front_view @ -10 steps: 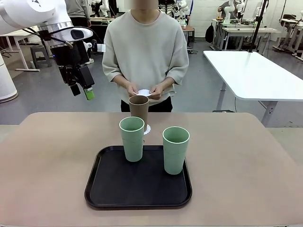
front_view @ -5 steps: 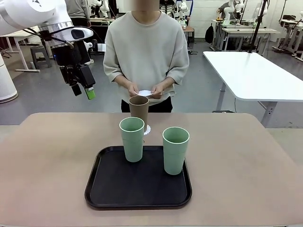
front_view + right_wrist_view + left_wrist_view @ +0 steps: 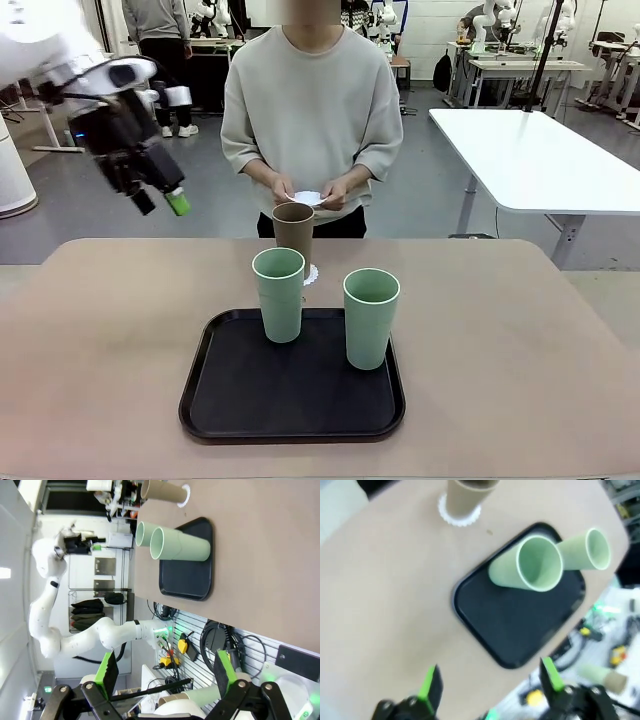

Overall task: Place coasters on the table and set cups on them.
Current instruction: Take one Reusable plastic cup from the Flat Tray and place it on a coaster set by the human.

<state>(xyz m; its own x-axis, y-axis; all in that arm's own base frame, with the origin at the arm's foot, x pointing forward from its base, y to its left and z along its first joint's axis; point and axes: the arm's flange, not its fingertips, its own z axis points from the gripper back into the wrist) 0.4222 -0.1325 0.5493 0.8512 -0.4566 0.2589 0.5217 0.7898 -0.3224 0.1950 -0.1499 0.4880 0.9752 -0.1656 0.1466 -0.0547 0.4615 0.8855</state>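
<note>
Cups: brown cup (image 3: 293,228) stands on a coaster (image 3: 310,273) on the table (image 3: 100,330); mint cups (image 3: 279,293) stand on the tray (image 3: 215,400). Left gripper (image 3: 161,203) and right gripper (image 3: 164,667) gape, empty. Once the person's hands (image 3: 331,192) lay another coaster, grip a mint cup mid-wall, lower it centred.

Ahead of our left gripper (image 3: 490,672) we count one brown cup (image 3: 470,492) and two green cups (image 3: 527,570) (image 3: 585,550), three in all. We also count two white coasters (image 3: 311,273) (image 3: 307,197) and one black tray (image 3: 520,630).
</note>
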